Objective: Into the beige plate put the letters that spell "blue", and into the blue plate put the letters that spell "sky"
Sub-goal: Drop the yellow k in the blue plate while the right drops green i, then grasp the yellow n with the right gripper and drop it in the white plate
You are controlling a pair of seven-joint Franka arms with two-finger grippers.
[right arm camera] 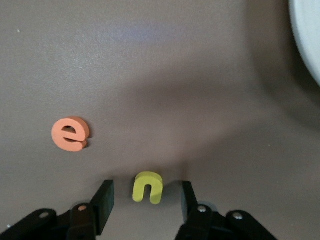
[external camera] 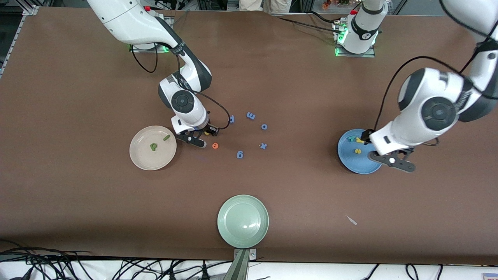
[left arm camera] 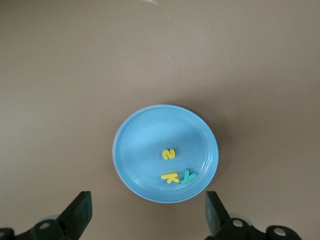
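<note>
I have the table (external camera: 78,77) with three plates on it: a pale green plate (external camera: 243,221) at the edge nearest the front camera, unused; the beige plate (external camera: 152,147) toward the right arm's end; and the blue plate (external camera: 358,152) toward the left arm's end. In the blue plate lie the yellow s (left arm camera: 169,154), yellow k (left arm camera: 170,177) and teal y (left arm camera: 188,174), so I judge "sky" finished. My left gripper (left arm camera: 148,212) hangs over that plate with its jaws wide apart and nothing in them.

The beige plate holds the dark green b (external camera: 154,146) and the thin green l (external camera: 166,137). My right gripper (right arm camera: 145,201) is down at the table just beside that plate, jaws partly apart and straddling the yellow u (right arm camera: 148,187), not yet pinching it. The orange e (right arm camera: 70,134) lies close by on the table.

Next I should close on the u, lift it and carry it over the rim, then fetch the e.

The only readable writing is the letters themselves; the blue p, m, o, x and g (external camera: 240,154) stay put.
</note>
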